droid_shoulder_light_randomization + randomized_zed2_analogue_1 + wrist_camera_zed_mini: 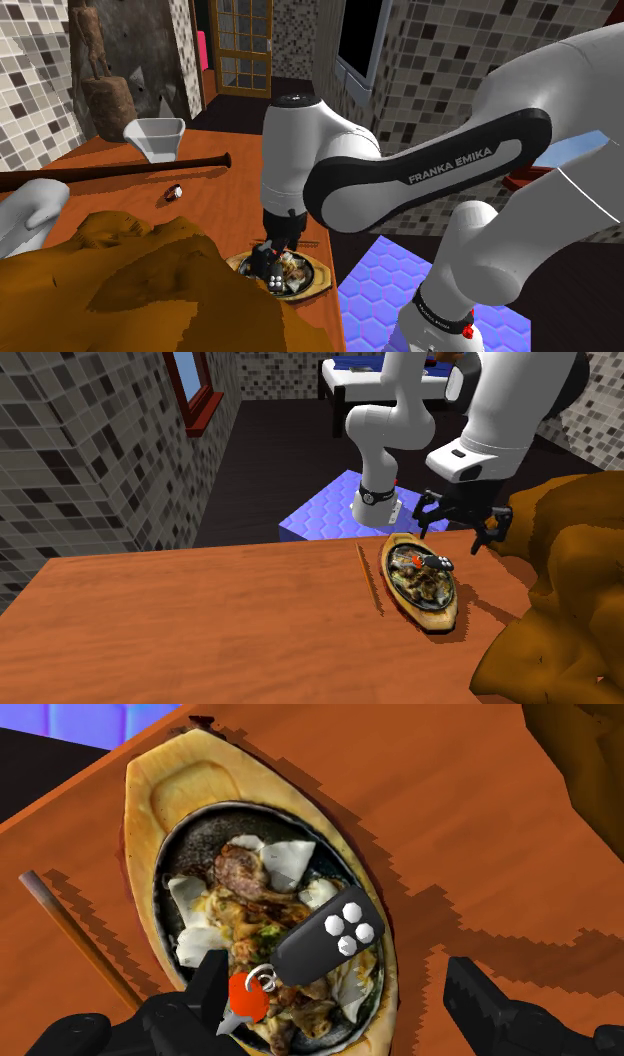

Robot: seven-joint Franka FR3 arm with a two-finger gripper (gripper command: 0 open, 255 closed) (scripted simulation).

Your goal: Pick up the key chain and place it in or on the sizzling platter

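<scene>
Table [480, 824] bears sizzling platter [150, 794], key chain [325, 939] crosswise atop.

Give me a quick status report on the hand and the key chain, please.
Hand open, above the sizzling platter. Key chain lying on the food in the platter, not held. Thin stick beside the platter, apart from it.

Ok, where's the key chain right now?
The key chain lies on the food in the sizzling platter, just under the open gripper; in the second exterior view that is toward the table's right, beside a thin stick.
</scene>
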